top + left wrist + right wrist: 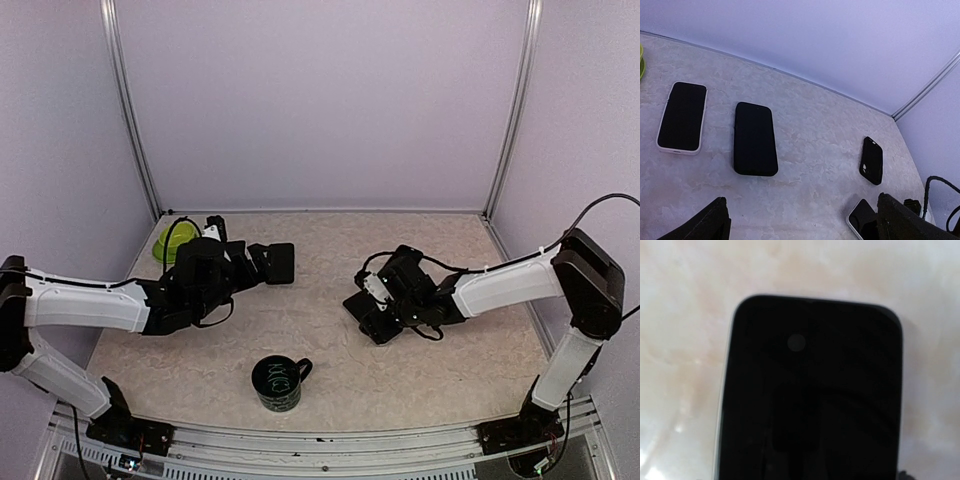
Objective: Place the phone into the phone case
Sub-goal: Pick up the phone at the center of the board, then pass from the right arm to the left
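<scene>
A marbled table (470,350) bears two robot arms. The left gripper (802,210) hangs with its fingers (705,225) spread wide and nothing between them. The right gripper (380,300) sits low on the table's right half; whether it is apart or closed cannot be told. A dark mug (278,384) stands near the front edge. The phone (815,390) is held, dark screen up, in the right gripper. The left wrist camera shows a white-edged handset (682,117), a black handset (755,139) just beside it, and what looks like a black case (871,160) well apart from both.
</scene>
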`<act>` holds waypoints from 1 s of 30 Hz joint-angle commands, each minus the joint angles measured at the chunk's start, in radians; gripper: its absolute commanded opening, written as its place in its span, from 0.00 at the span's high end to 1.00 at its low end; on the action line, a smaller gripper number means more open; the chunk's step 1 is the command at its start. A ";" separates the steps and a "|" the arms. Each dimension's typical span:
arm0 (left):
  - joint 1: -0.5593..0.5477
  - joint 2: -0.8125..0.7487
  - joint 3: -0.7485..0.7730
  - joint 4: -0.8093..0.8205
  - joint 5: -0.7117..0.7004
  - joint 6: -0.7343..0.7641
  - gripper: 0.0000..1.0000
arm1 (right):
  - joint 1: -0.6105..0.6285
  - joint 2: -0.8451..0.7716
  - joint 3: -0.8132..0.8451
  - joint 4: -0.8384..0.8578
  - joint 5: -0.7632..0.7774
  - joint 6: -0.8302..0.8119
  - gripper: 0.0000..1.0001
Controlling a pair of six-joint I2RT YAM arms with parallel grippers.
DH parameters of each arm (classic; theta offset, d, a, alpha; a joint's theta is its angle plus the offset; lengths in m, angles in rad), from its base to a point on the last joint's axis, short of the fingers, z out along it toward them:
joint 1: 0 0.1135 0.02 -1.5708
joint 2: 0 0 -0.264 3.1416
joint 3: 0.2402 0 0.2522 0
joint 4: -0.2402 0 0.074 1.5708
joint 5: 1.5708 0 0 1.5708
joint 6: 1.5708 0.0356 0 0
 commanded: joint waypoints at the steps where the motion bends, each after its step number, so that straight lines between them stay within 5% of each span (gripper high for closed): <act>1: 0.049 0.027 0.051 0.010 0.200 0.055 0.01 | 0.019 -0.095 -0.028 0.135 0.012 -0.046 0.40; 20: 0.157 0.237 0.224 0.061 0.959 0.105 0.14 | 0.115 -0.311 -0.157 0.339 0.064 -0.255 0.42; 30: 0.158 0.336 0.291 0.070 1.162 0.071 0.20 | 0.188 -0.317 -0.142 0.365 0.129 -0.380 0.42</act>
